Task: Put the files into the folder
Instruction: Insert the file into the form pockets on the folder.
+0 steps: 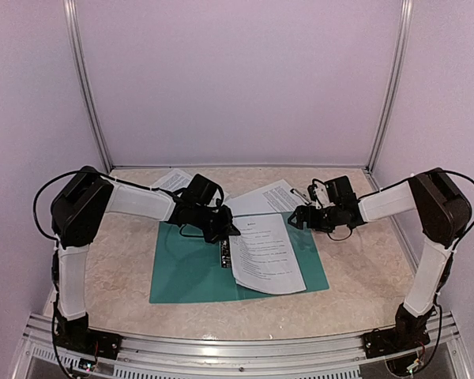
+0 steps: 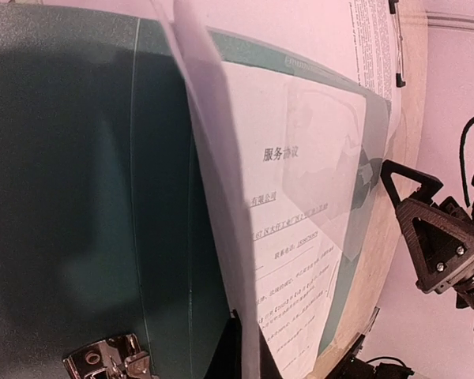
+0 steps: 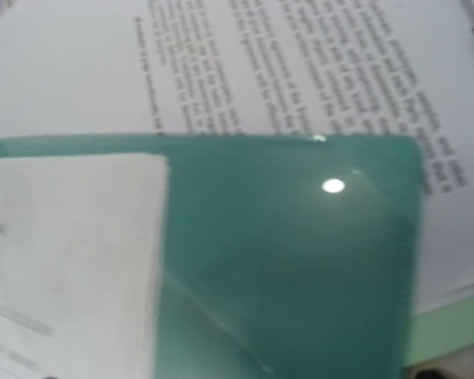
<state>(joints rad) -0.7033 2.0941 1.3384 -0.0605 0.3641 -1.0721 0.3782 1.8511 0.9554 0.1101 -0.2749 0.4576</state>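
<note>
The dark teal folder (image 1: pixel 189 272) lies open on the table, its silver clip (image 2: pixel 110 365) near the spine. One printed white sheet of the files (image 1: pixel 267 257) rests on the right leaf, its left edge lifted. My left gripper (image 1: pixel 225 234) is shut on that lifted edge, the paper pinched between its fingers (image 2: pixel 250 355). My right gripper (image 1: pixel 295 217) hovers open just over the folder's far right corner (image 3: pixel 300 260), holding nothing; its fingers do not show in its own wrist view. More files (image 1: pixel 272 197) lie behind the folder.
A pale mint clipboard (image 3: pixel 458 328) lies under the printed sheets (image 3: pixel 300 71) behind the folder's corner. Another sheet (image 1: pixel 172 180) sits at the back left. Walls and metal posts close in the marble table (image 1: pixel 363 268) on three sides.
</note>
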